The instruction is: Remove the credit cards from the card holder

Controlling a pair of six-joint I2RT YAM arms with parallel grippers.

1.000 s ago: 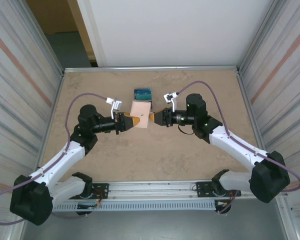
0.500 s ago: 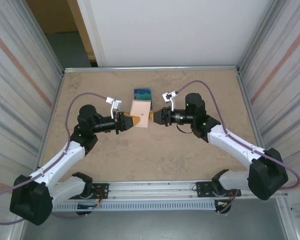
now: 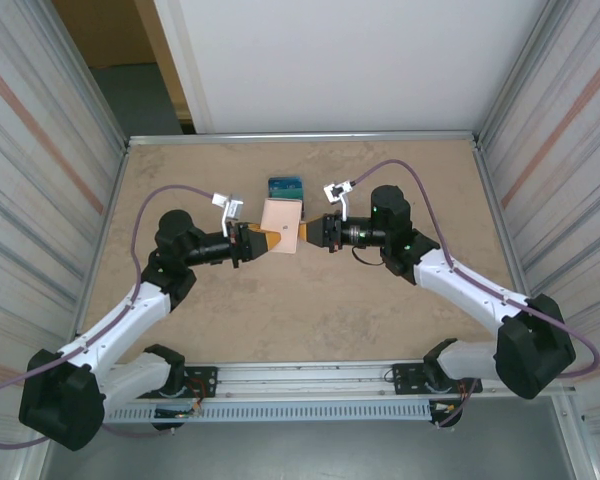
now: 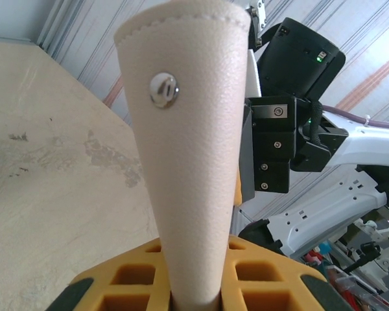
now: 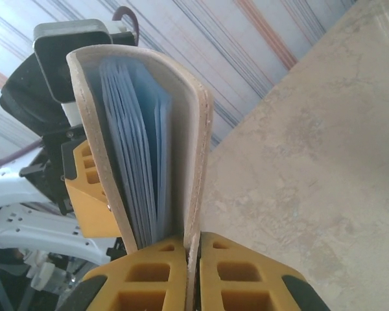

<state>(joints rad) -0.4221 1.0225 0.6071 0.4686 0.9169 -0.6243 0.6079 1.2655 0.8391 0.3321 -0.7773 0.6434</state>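
The tan card holder [image 3: 282, 220] hangs above the middle of the table, held between both grippers. My left gripper [image 3: 267, 240] is shut on its left flap; the left wrist view shows that beige flap [image 4: 191, 149] with a metal snap [image 4: 163, 88] rising from the yellow fingers [image 4: 126, 275]. My right gripper [image 3: 307, 233] is shut on the right wall [image 5: 196, 155], and pale-blue lining pockets [image 5: 133, 149] fan open beside it. No card can be made out inside them. Blue and teal credit cards [image 3: 286, 186] lie on the table just beyond the holder.
The table [image 3: 310, 310] is a tan speckled surface with a metal rim and corrugated walls on both sides. The cards lie close behind the held holder. Bare tabletop stretches in front of the grippers and to the far left and right.
My right gripper has edged slightly left toward the left one. The holder stays held between both grippers, and the cards on the table have not moved.
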